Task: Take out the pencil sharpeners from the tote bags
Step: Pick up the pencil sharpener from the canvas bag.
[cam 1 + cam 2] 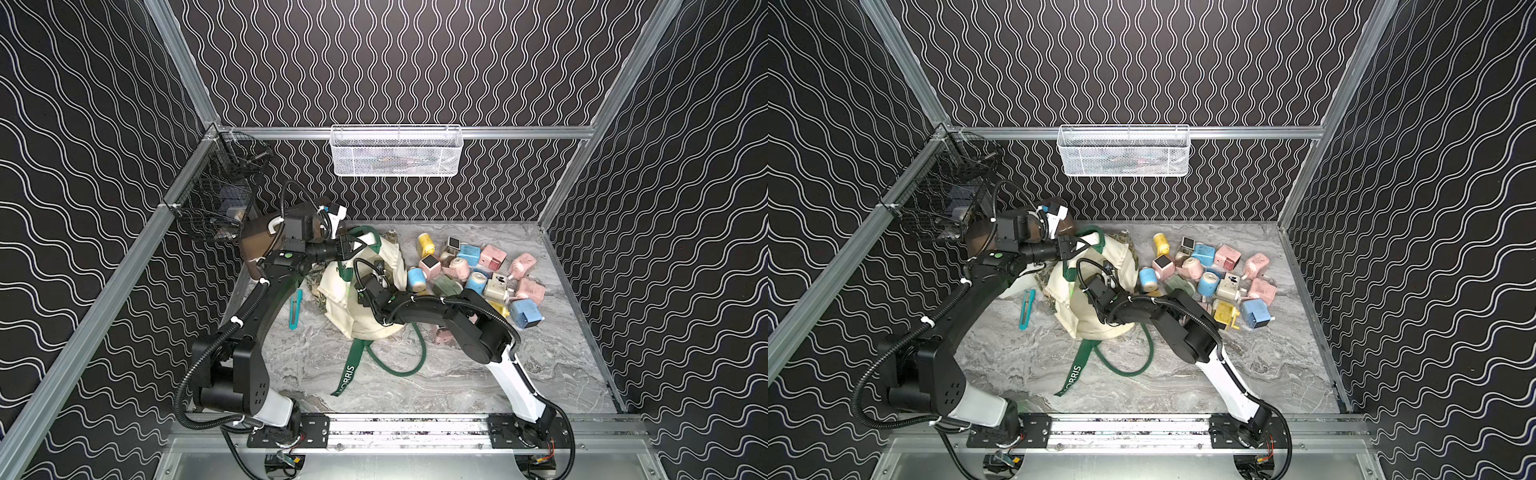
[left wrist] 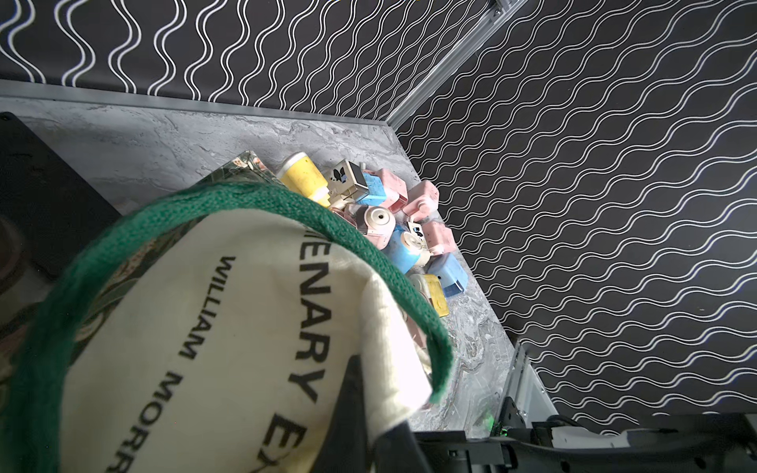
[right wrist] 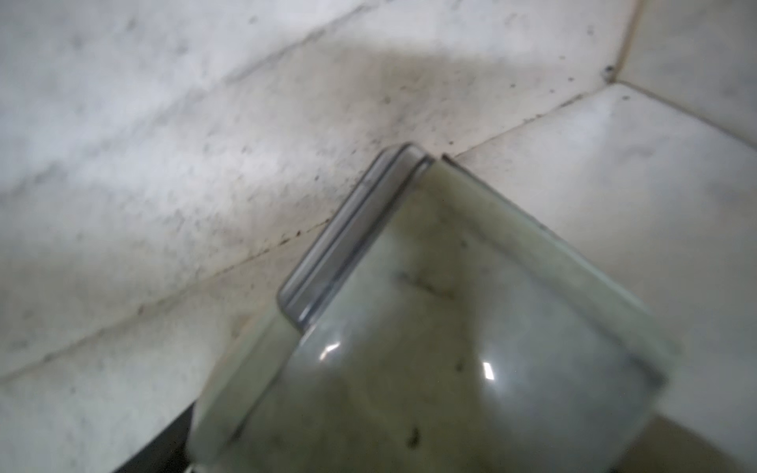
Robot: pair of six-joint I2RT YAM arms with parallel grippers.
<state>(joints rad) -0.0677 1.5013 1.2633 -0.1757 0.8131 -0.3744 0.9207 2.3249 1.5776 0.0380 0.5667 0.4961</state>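
cream tote bag (image 1: 341, 308), pastel sharpeners (image 1: 476, 281), grey marbled table (image 1: 457, 374)

Grey marble tabletop (image 1: 478, 374), cream tote bag (image 1: 343, 307), heaped pastel pencil sharpeners (image 1: 476, 282), teal tool (image 1: 296, 309)

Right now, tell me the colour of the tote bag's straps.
Dark green straps on the cream tote bag; clearest in the left wrist view.

The cream tote bag (image 1: 1077, 316) lies on the grey marbled table (image 1: 1246, 374), its dark green strap (image 1: 1073, 376) trailing toward the front edge. The left gripper (image 1: 1073, 246) pinches the bag's far rim with closed jaws. The right gripper (image 1: 1109, 271) reaches into the bag's mouth, its jaws hidden. Pastel pencil sharpeners (image 1: 1217, 278) lie heaped just beside the bag, and a teal strip tool (image 1: 1026, 309) lies on its other side.
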